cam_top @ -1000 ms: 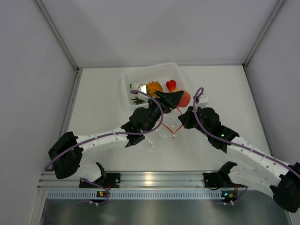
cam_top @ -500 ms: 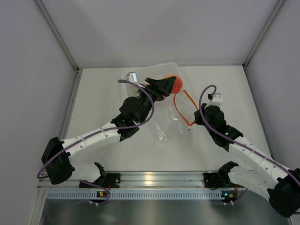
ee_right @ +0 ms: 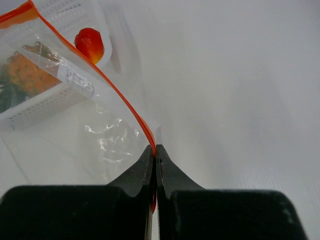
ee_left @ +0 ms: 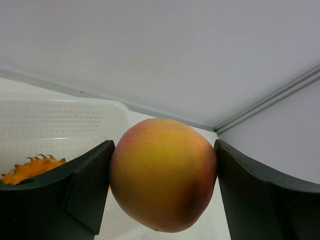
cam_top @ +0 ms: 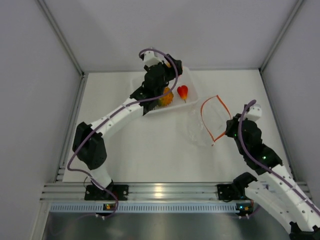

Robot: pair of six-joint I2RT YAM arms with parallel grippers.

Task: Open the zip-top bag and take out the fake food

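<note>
Where grey walls (cam_top: pixel 175 30) meet the white desk (cam_top: pixel 140 145), the left pincer (ee_left: pixel 162 145) clamps the peach-coloured fruit (ee_left: pixel 162 180). The right pincer (ee_right: pixel 155 150) is pinched on the zip-top bag (ee_right: pixel 107 135).

**Hidden, Cropped and Blurred**

From above, the left arm (cam_top: pixel 125 112) covered the far-left part of the tray (cam_top: pixel 191 89) and some of the pineapple (cam_top: pixel 165 98). Its wrist hid all but a sliver of the peach (ee_left: pixel 162 175). The right arm (cam_top: pixel 265 165) ran off the near right corner. In the left wrist view only a spiky edge of the pineapple showed above one finger (ee_left: pixel 60 185). In the right wrist view the zip-top bag (ee_right: pixel 100 125) ran off the top-left edge, and the pineapple behind its plastic was blurred.
</note>
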